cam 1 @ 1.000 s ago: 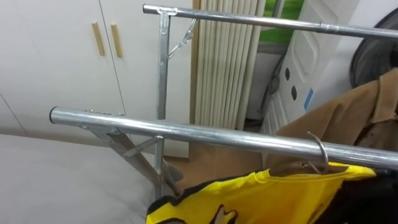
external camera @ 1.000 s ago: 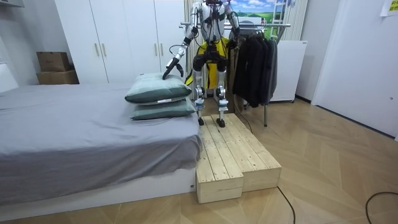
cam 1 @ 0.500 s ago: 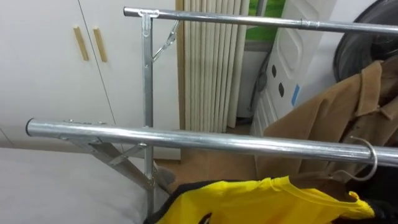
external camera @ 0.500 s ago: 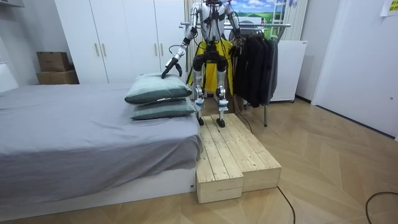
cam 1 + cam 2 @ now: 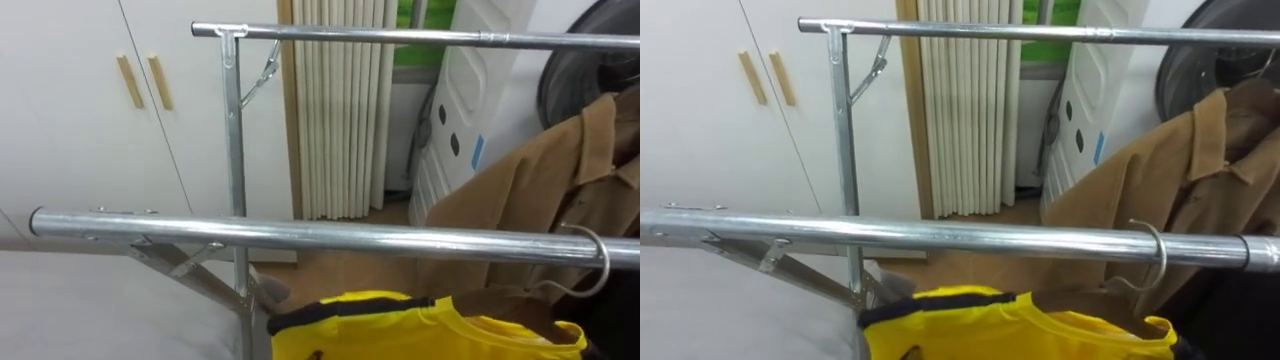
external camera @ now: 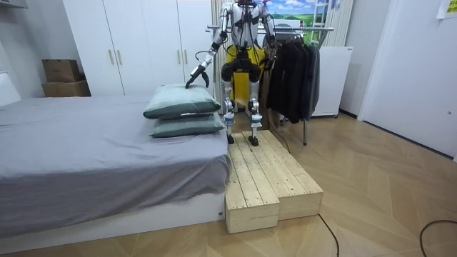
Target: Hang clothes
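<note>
Yellow shirt point(image 5: 420, 322) hangs under the near rail point(image 5: 300, 236), hanger hook point(image 5: 592, 262) over it, in your left eye view. The right eye view agrees, so this garment looks hung. Room view: your left hand point(image 6: 193, 78) hovers above the pillows point(image 6: 182, 107), and I cannot tell its grip.

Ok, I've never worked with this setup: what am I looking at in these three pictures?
It's a two-legged humanoid robot with arms ending in hands. The room view, from a camera standing in the room, shows it on a wooden platform beside the bed, facing a clothes rack, its left hand held out near the pillows. The two eye views come from its head camera, looking at the rack's near rail. A yellow shirt hangs there, its hanger hook over the rail; a brown jacket hangs further right.
</note>
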{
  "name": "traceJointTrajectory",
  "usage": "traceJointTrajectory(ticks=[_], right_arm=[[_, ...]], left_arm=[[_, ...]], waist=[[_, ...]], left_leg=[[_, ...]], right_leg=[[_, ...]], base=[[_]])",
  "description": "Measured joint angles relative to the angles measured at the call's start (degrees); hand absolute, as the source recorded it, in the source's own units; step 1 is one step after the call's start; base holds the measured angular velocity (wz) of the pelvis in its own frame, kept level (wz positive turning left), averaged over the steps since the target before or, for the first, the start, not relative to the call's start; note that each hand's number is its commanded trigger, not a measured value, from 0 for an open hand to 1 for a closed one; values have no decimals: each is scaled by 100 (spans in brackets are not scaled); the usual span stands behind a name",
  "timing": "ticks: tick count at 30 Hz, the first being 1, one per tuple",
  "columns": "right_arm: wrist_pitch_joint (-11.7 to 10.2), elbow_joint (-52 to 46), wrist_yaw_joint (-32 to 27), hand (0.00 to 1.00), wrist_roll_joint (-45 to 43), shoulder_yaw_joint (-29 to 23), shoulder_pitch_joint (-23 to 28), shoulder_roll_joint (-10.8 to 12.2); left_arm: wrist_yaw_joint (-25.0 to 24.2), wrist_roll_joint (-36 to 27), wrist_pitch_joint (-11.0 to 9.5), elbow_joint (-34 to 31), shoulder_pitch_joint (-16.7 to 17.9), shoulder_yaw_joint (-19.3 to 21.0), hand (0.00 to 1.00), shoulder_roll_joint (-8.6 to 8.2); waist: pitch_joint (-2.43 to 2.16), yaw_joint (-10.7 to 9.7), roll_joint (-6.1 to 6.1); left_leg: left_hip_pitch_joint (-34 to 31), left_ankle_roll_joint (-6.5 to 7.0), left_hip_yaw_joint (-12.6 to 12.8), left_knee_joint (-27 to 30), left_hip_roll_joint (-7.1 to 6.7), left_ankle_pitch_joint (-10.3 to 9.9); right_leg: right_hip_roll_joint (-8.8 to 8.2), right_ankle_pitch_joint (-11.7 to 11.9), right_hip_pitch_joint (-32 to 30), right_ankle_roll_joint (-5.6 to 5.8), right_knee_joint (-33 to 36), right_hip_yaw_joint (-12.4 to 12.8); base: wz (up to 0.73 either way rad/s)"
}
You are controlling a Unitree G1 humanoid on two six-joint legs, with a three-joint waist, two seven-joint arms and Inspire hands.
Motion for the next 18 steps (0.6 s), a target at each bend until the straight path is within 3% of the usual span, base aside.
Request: traceJointTrajectory(ticks=[4,9,11,18], right_arm=[[-121,211,255,0,39,0,24,35],[-280,531,445,0,337,0,28,124],[-308,573,539,0,364,2,78,130],[-398,651,697,0,364,4,80,130]], left_arm=[[16,0,-125,14,0,-2,0,-22],[127,2,-613,227,-64,-122,0,-22],[198,1,-658,444,-203,-124,0,-21],[230,-99,-784,576,-215,-121,0,-18]], waist=[[-2,2,11],[10,2,-13],[7,3,-11],[-8,5,-47]], left_leg=[[26,1,-3,-9,-9,1],[51,0,11,-27,-12,0],[68,1,26,-47,-19,0],[67,1,27,-46,-23,0]], right_leg=[[-8,-17,16,1,21,-5],[-9,-28,29,4,20,14],[-12,-31,31,6,20,35],[-15,-47,29,1,19,31]], base=[[0],[-1],[-4],[0]])
